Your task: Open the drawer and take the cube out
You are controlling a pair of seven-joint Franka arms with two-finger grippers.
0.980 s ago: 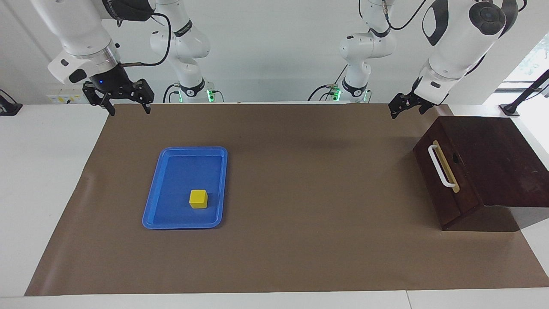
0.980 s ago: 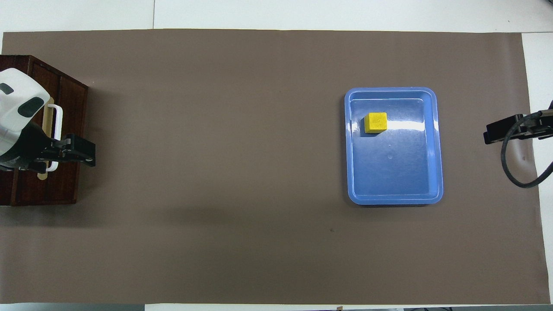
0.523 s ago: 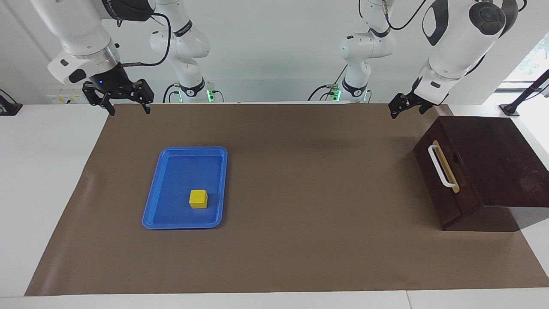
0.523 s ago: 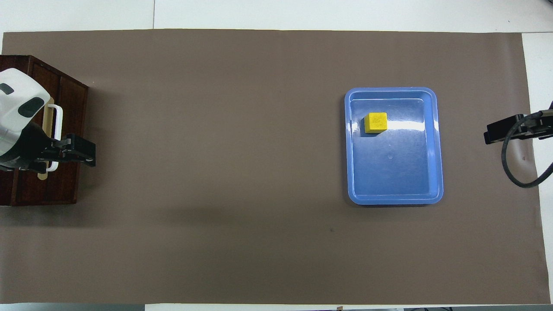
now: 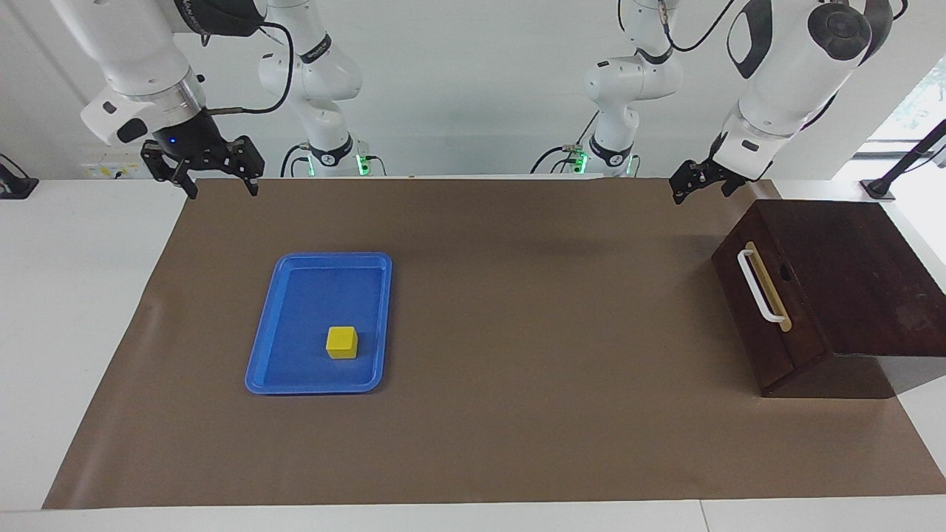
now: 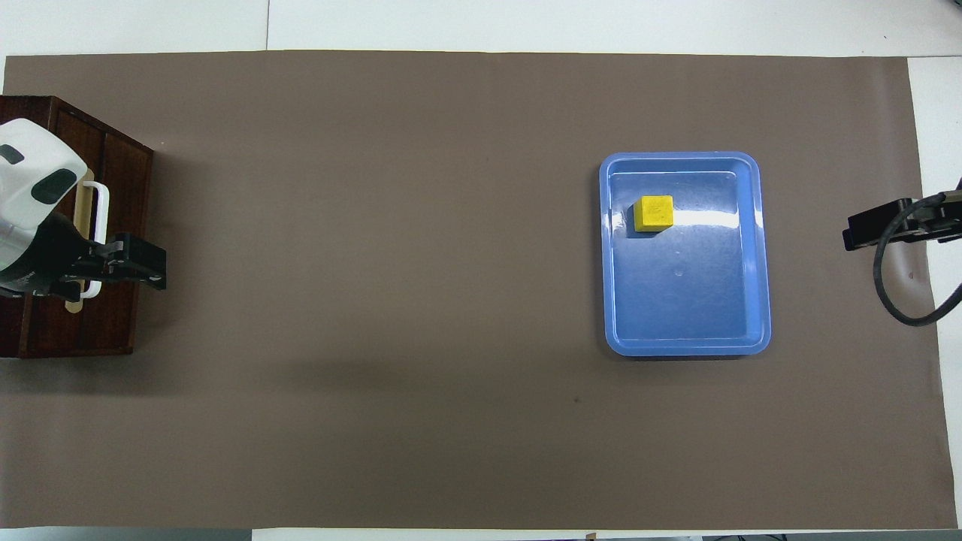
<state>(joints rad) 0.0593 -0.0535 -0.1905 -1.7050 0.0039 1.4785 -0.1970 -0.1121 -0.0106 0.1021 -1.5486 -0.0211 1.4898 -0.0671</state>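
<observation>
Cube [image 5: 342, 342] in tray [image 5: 295, 384] (drawer [image 5: 765, 310] closed); right jaws spread, left unclear

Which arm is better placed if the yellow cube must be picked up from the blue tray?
Probably the right. The cube lies in the blue tray toward that arm's end of the table, and the right claw hangs open there. The left claw hangs by the shut drawer.

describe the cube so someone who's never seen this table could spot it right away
On the brown mat, toward the right arm's end of the table, lies a flat blue tray. The cube sits in it, in the part farther from the robots, the only small bright yellow thing there.
</observation>
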